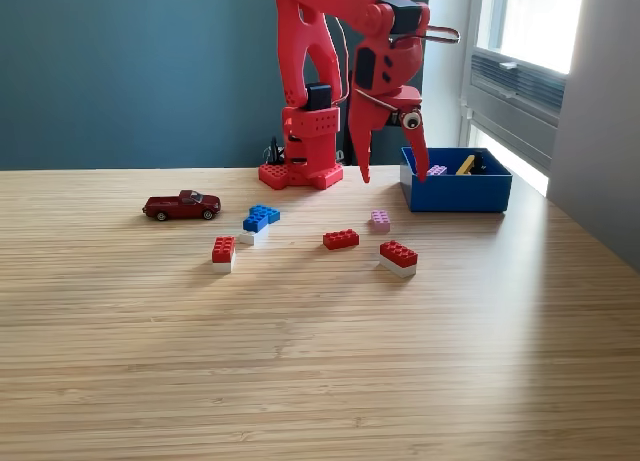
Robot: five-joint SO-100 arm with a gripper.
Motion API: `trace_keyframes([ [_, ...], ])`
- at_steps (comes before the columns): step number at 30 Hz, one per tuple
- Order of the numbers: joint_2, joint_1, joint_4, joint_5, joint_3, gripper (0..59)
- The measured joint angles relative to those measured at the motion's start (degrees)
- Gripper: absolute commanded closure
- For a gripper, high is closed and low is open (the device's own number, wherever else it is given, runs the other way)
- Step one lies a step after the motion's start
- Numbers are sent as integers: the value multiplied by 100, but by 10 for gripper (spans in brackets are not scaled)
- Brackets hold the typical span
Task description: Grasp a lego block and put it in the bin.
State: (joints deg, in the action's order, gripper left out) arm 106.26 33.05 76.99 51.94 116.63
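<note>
Lego blocks are seen scattered on the light wooden worktop point(320, 361) in the exterior view, which is the only view given. A red block on a white base point(223, 251) lies toward that view's left, with a blue block point(260, 219) just behind it and a small white piece touching the blue block's front edge. A flat red block point(341, 239) lies near the middle, and a small pink block point(380, 220) is set just behind and to its right. A second red-on-white block point(398, 258) lies nearest the camera on the right of the group. All of these blocks rest on the worktop, and none is held.

The bin point(456, 193), a low-walled blue box, stands at the back on the exterior view's right, close to the window. Inside it a pink piece and a yellow piece are partly visible above the wall.

The red arm point(310, 91) is mounted at the back of the worktop on a red base. Its hand point(392, 173) is low over the worktop, pointing downward, beside the bin's left wall and behind the pink block. The two fingers are spread apart, and nothing is gripped between them.

A dark red toy car point(181, 206) is parked on the worktop to the left of the blocks.
</note>
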Motion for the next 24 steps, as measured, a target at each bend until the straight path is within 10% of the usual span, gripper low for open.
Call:
trace_keyframes([
  [24, 9, -800, -1679, 536, 1099, 301],
])
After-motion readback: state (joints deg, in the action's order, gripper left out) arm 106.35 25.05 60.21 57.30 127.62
